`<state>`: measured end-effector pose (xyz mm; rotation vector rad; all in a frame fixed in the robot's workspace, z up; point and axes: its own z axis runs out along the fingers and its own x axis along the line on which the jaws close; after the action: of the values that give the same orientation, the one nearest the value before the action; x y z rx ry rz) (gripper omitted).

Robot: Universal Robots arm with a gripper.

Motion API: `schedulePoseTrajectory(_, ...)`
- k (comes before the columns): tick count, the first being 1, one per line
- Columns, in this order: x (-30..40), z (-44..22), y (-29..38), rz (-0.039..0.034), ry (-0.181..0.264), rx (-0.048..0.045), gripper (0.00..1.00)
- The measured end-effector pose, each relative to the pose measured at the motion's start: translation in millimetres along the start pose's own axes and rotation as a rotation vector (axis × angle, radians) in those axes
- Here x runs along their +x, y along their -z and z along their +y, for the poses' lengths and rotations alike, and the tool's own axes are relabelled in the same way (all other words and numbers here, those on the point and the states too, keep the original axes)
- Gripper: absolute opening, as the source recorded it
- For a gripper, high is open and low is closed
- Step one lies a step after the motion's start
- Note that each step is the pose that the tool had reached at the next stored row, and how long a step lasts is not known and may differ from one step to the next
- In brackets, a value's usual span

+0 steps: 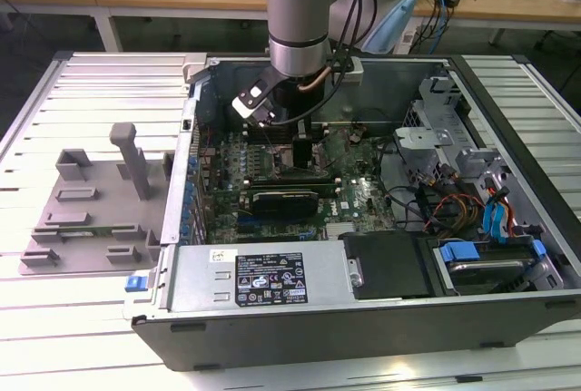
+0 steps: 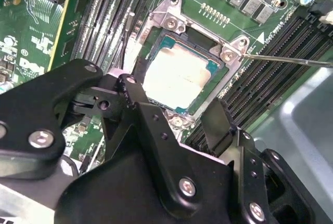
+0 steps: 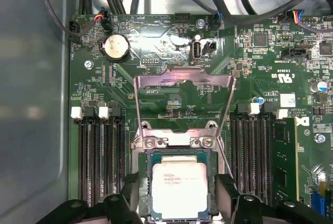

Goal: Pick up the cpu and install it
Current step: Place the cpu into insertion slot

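Open claw (image 3: 178,182) holding nothing, fingers (image 3: 227,198) either side of cpu (image 3: 179,188), cpu lying flat in motherboard socket (image 3: 144,180), load plate (image 3: 182,84) raised, inside open computer case (image 1: 363,318).

On a pale slatted counter (image 1: 109,92) an open computer case (image 1: 363,332) is laid — a grey fixture (image 1: 91,214) is set beside it, toward the exterior view's left.

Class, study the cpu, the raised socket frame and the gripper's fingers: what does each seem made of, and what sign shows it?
The cpu: silver-white top with a soft sheen, likely plated metal. The raised socket frame: bare, shiny grey, probably stamped steel, reflecting light. The gripper's fingers: matte black, possibly plastic or coated metal; the look leaves it open.
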<state>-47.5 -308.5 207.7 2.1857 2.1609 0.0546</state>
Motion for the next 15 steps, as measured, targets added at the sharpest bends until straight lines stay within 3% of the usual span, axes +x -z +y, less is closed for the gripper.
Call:
schedulePoseTrajectory(3, 0.0, 0.0, 0.2, -0.0002, 0.000, 0.0002, 0.67)
schedulePoseTrajectory(4, 0.0, 0.0, 0.3, -0.0002, 0.000, 0.0002, 0.48)
schedulePoseTrajectory(6, 0.0, 0.0, 0.3, -0.0002, 0.000, 0.0001, 0.36)
schedulePoseTrajectory(8, 0.0, 0.0, 0.4, -0.0002, 0.000, 0.0002, 0.30)
schedulePoseTrajectory(9, 0.0, 0.0, 0.4, -0.0002, 0.000, 0.0001, 0.18)
schedulePoseTrajectory(14, -0.1, 0.0, 0.6, -0.0002, 0.000, 0.0002, 0.11)
schedulePoseTrajectory(15, -0.1, 0.7, 0.6, -0.0006, 0.001, 0.0186, 0.11)
